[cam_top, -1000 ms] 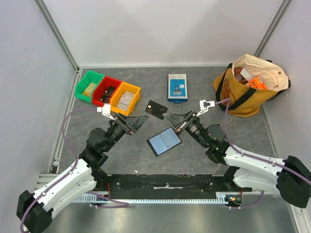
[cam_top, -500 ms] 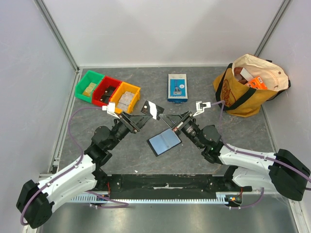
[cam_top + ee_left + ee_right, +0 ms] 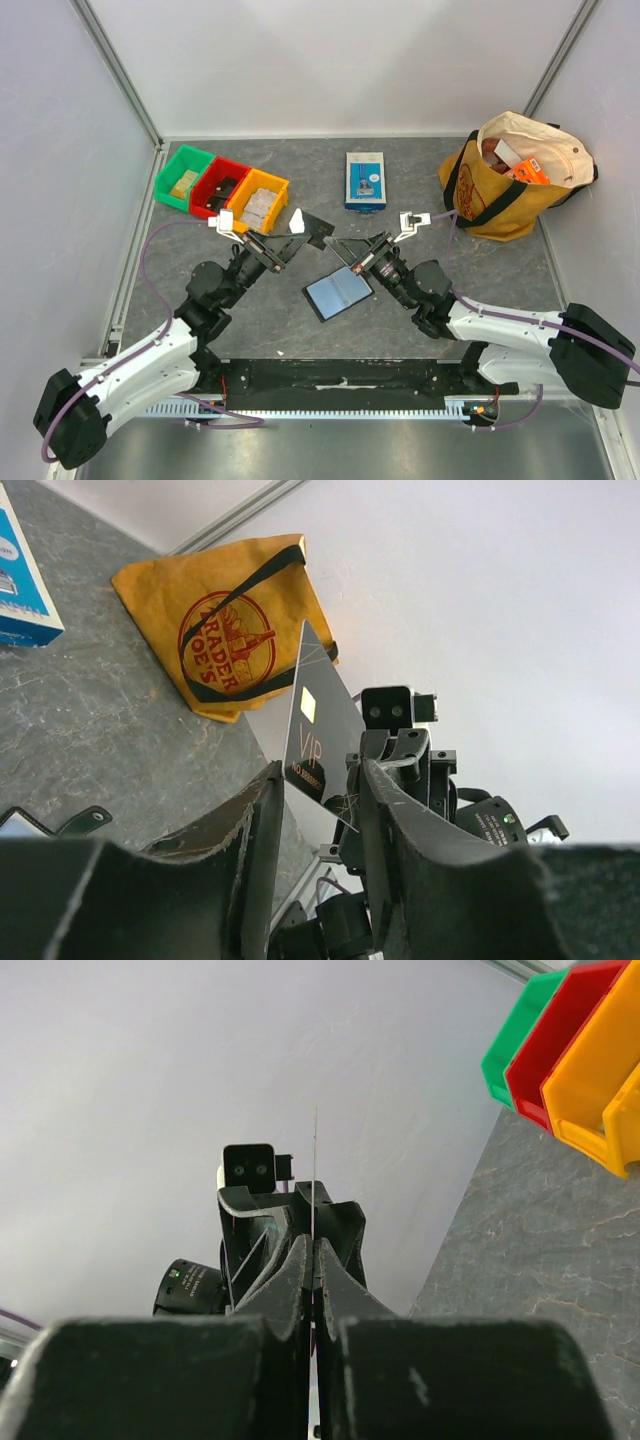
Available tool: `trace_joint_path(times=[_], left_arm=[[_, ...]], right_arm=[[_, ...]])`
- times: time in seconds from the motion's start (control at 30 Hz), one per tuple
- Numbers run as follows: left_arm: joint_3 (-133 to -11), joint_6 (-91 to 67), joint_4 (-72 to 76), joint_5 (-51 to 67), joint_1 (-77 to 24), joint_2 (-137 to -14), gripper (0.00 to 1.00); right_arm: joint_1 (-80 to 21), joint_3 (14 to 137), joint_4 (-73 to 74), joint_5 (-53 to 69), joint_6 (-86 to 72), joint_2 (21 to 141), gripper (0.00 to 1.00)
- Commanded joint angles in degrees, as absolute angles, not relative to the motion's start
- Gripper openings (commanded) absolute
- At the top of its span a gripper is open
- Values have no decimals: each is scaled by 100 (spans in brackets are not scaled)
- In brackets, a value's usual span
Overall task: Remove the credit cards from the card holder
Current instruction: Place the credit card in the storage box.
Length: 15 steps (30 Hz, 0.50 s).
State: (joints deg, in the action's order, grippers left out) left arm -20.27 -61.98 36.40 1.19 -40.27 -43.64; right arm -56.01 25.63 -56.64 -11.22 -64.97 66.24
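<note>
Black credit card (image 3: pixel 318 720), "VIP" print and gold chip, is up off the table (image 3: pixel 420 195) above its middle. My right gripper (image 3: pixel 312 1245) is clamped fully closed on the card's lower end. In the right wrist view the card is edge-on, a thin line standing up from between the pads.

My left gripper (image 3: pixel 296 240) meets it from the left side, jaws partway open, one finger on either side of the card's lower part. There's a visible gap between the fingers, and I can't tell if either one touches the card.

The card holder (image 3: pixel 338 290) lies open and flat on the table, middle, towards the near edge. Its bluish-grey inside faces up, with a dark rim. It's under the held card and apart from it. I can't tell if more cards sit in its pockets.

A blue-and-white box (image 3: pixel 365 180) is at the middle of the far edge. A yellow tote bag (image 3: pixel 490 190), stuffed, is in the far right corner. A green bin (image 3: pixel 184 177), red bin (image 3: pixel 220 187) and yellow bin (image 3: pixel 258 200) stand touching in a row at the far left corner, with small items inside.
</note>
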Motion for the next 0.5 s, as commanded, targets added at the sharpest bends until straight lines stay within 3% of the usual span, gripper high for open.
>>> trace_joint_path(times=[0.0,0.2,0.23,0.37,0.47], left_arm=[[-2136,-6372,3955,-150,-4060,-4236,41],[-2188,-6355,3841,-140,-4061,-4201,10],[-2188,-6346,3789,-184,-4052,-4184,2],[-2267,-6136,3298,-220,-4017,-4008,2],[-2460,-5933,2752,191,-3841,-3955,2]], right_arm=[[-5643,2575,-5968,-1459,-6618,6627,0],[-5651,2584,-5950,-1301,-6566,6662,2],[-5660,2558,-5950,-1283,-6513,6636,8],[-5547,2522,-5469,-1074,-6049,6206,42],[-5126,2847,-4494,-162,-5363,5942,64]])
